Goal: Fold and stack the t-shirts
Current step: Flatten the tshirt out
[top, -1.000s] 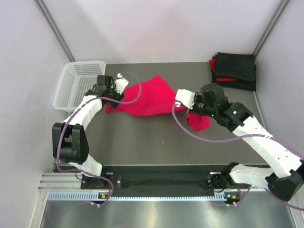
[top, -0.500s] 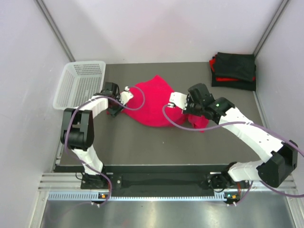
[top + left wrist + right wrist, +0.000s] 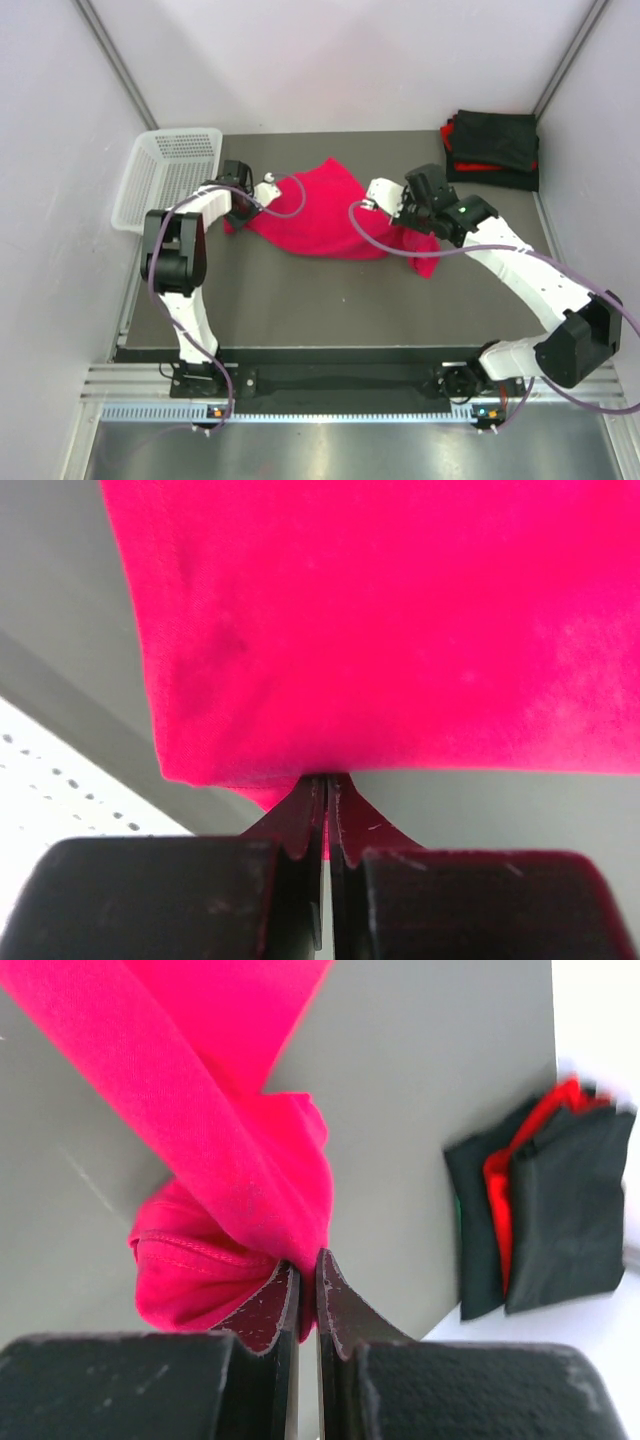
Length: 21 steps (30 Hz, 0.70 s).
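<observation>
A crimson red t-shirt (image 3: 318,213) lies bunched in the middle of the grey table, stretched between both arms. My left gripper (image 3: 243,212) is shut on its left edge, and in the left wrist view the red cloth (image 3: 380,620) is pinched between the closed tips (image 3: 328,792). On the right end of the cloth my right gripper (image 3: 403,228) is shut too. A twisted fold of the red shirt (image 3: 235,1175) runs into its jaws (image 3: 307,1285). Folded black and red t-shirts (image 3: 492,148) are stacked at the back right corner, also seen as a stack (image 3: 545,1210) in the right wrist view.
A white mesh basket (image 3: 165,175) stands at the back left, just beyond the left gripper, and its rim (image 3: 60,780) shows in the left wrist view. White walls close in the table on three sides. Purple cables loop off both wrists.
My left gripper has gone from open to shut on the shirt's left edge. The right gripper has shifted slightly back and right, still holding cloth, and the shirt is about as wide as before.
</observation>
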Each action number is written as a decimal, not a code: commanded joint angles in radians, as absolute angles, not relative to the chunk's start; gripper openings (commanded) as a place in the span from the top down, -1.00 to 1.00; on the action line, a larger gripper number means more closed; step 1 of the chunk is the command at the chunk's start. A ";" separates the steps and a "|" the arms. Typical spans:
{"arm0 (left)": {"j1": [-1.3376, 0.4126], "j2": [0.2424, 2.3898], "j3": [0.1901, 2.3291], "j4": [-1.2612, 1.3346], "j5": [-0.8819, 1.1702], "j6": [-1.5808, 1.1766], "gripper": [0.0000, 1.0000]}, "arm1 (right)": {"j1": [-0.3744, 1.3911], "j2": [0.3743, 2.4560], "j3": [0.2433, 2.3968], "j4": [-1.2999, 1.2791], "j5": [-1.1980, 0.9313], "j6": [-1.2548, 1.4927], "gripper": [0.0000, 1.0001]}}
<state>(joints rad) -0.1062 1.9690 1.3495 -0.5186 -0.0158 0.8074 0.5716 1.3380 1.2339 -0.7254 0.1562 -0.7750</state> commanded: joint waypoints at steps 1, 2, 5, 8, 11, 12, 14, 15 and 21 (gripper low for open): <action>-0.077 1.936 1.347 -0.692 0.099 0.804 1.00 | 0.482 1.328 1.310 -0.658 0.166 -0.726 1.00; -0.074 1.901 1.338 -0.695 0.109 0.801 1.00 | 0.459 1.324 1.318 -0.652 0.170 -0.719 1.00; -0.074 1.696 1.309 -0.687 0.144 0.795 1.00 | 0.378 1.289 1.373 -0.620 0.161 -0.680 1.00; -0.072 1.466 1.308 -0.635 0.140 0.796 1.00 | 0.315 1.246 1.439 -0.611 0.129 -0.632 1.00; -0.074 1.222 1.289 -0.520 0.115 0.827 1.00 | 0.295 1.180 1.494 -0.612 0.117 -0.604 1.00; -0.074 1.183 1.287 -0.465 0.107 0.834 1.00 | 0.296 1.164 1.511 -0.615 0.112 -0.600 1.00; -0.075 1.117 1.290 -0.425 0.106 0.842 1.00 | 0.293 1.120 1.558 -0.621 0.104 -0.589 1.00; -0.074 1.071 1.301 -0.411 0.106 0.851 1.00 | 0.293 1.105 1.574 -0.621 0.098 -0.589 1.00; -0.075 1.011 1.397 -0.258 0.054 0.805 1.00 | 0.293 1.019 1.680 -0.601 0.052 -0.595 0.99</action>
